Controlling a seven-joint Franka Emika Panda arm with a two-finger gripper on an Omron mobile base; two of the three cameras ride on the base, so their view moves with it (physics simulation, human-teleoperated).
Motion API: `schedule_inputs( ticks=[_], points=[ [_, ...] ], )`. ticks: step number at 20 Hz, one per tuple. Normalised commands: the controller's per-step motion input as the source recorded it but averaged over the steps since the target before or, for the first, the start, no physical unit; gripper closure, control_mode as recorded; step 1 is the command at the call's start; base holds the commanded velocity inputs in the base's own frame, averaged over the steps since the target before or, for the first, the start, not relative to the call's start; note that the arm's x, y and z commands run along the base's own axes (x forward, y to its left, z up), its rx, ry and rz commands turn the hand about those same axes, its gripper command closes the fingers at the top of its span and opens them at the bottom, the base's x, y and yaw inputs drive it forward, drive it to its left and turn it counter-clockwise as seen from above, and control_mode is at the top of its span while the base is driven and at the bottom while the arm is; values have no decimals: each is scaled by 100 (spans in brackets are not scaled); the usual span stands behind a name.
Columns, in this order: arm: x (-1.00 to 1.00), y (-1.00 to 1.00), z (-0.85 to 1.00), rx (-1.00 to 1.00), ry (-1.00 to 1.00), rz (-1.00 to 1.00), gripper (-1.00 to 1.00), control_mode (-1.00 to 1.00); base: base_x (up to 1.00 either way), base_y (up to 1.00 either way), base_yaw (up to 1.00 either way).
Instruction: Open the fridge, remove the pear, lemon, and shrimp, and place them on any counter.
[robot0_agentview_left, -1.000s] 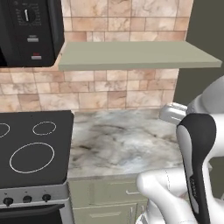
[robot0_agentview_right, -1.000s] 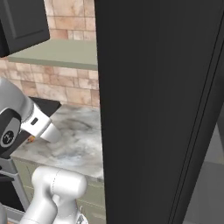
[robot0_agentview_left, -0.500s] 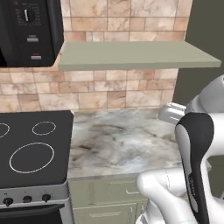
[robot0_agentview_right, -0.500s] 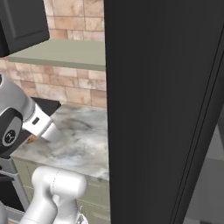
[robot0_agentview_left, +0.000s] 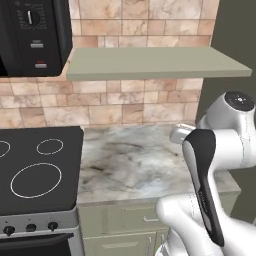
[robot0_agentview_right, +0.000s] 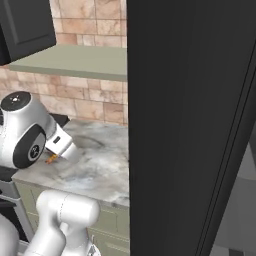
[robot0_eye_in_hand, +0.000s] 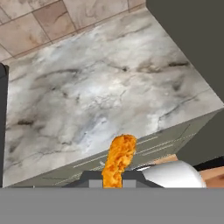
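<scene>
Shrimp (robot0_eye_in_hand: 118, 160): slim, bumpy orange piece, pinched in pincer (robot0_eye_in_hand: 114, 175) over veined marble counter (robot0_eye_in_hand: 87, 96).

Orange shrimp (robot0_eye_in_hand: 118, 160), grey-and-beige veined marble counter (robot0_eye_in_hand: 87, 96), black fridge (robot0_agentview_right: 190, 125), pale green cabinets (robot0_agentview_left: 125, 227).

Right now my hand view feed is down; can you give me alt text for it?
The gripper holds the orange shrimp, which sticks out over the front edge of the marble counter. Tan wall tiles lie beyond.
</scene>
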Motion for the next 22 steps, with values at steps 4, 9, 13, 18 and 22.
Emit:
schedule_inputs(
  ticks=[4, 9, 13, 18, 22],
  points=[
    [67, 3, -36, 0, 5, 0, 100, -100, 0, 0, 0],
    [69, 1, -38, 0, 10, 0, 100, -100, 0, 0, 0],
    [75, 1, -47, 0, 15, 0, 100, -100, 0, 0, 0],
    [84, 7, -61, 0, 10, 0, 100, -100, 0, 0, 0],
    [82, 8, -74, 0, 7, 0, 100, -100, 0, 0, 0]
  ],
)
